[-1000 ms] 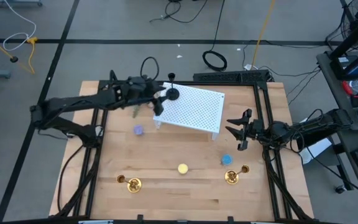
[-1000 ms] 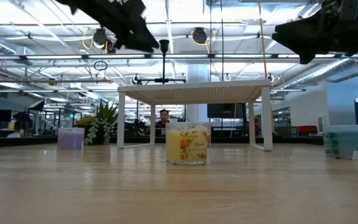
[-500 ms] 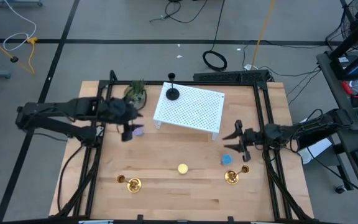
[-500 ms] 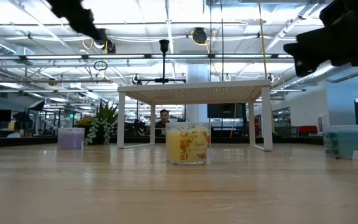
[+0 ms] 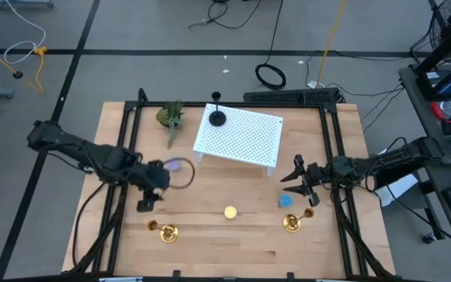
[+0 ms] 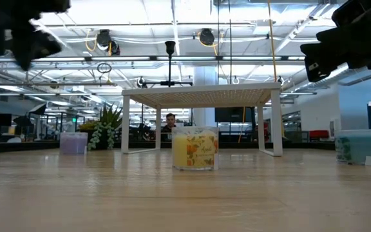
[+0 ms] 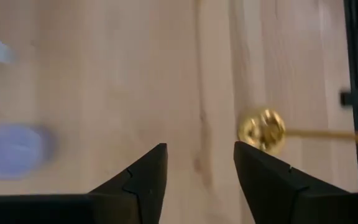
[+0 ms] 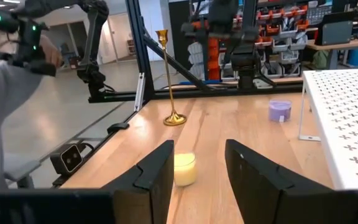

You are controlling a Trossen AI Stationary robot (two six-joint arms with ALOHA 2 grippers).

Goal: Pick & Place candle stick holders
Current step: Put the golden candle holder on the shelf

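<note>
Left gripper (image 5: 144, 205) is hovering, jaws open, just above-left of the lower-left brass candle stick holder (image 5: 167, 232) standing upright; right gripper (image 5: 298, 178) is waiting open, mid-right.

Left hand open over the wooden tabletop

The left hand (image 7: 197, 177) hangs with fingers (image 7: 143, 180) parted above the pale tabletop (image 7: 135, 74). A brass candle stick holder (image 7: 261, 129) lies at three o'clock; a blurred purple object (image 7: 14, 149) at nine.
</note>
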